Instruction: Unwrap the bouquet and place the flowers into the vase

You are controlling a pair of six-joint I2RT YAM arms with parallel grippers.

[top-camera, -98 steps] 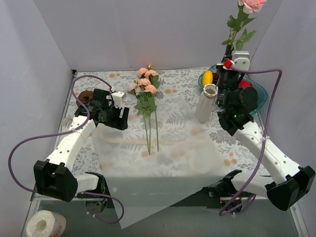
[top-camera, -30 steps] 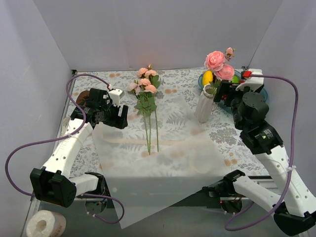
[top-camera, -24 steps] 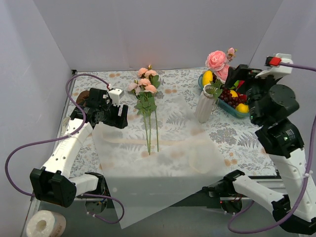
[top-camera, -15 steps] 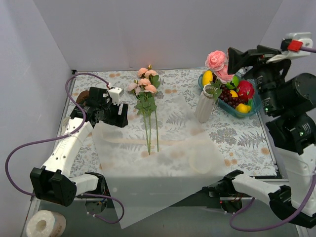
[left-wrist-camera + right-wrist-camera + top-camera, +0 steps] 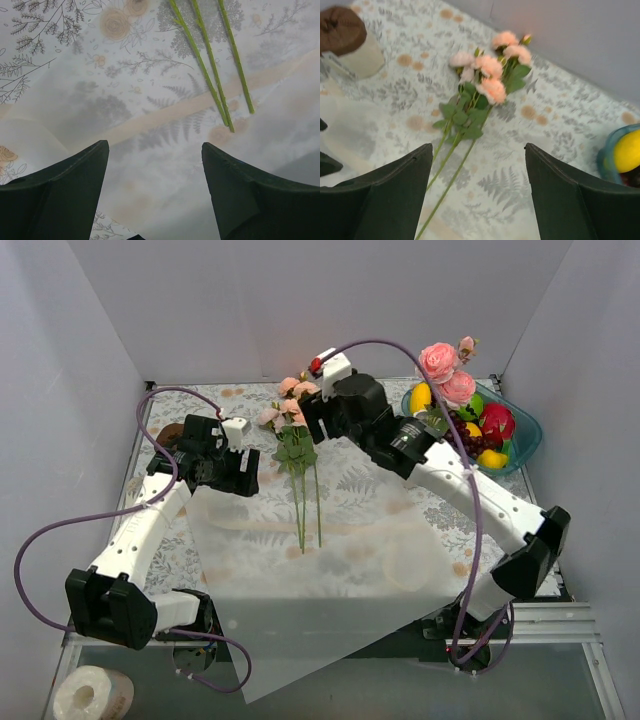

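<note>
Right arm stretched leftward, right end effector (image 5: pixel 477 150) spread wide, left end effector (image 5: pixel 155 150) low, jaws apart

Bright, even light in the top view w/ only soft shadows and no hard glare; left wrist pic is sharp on the stems (image 5: pixel 235 55) but its dark fingers (image 5: pixel 55 200) are underlit, while the right wrist pic is smeared all over, roses (image 5: pixel 487 65) & bowl (image 5: pixel 604 165) fuzzy.
</note>
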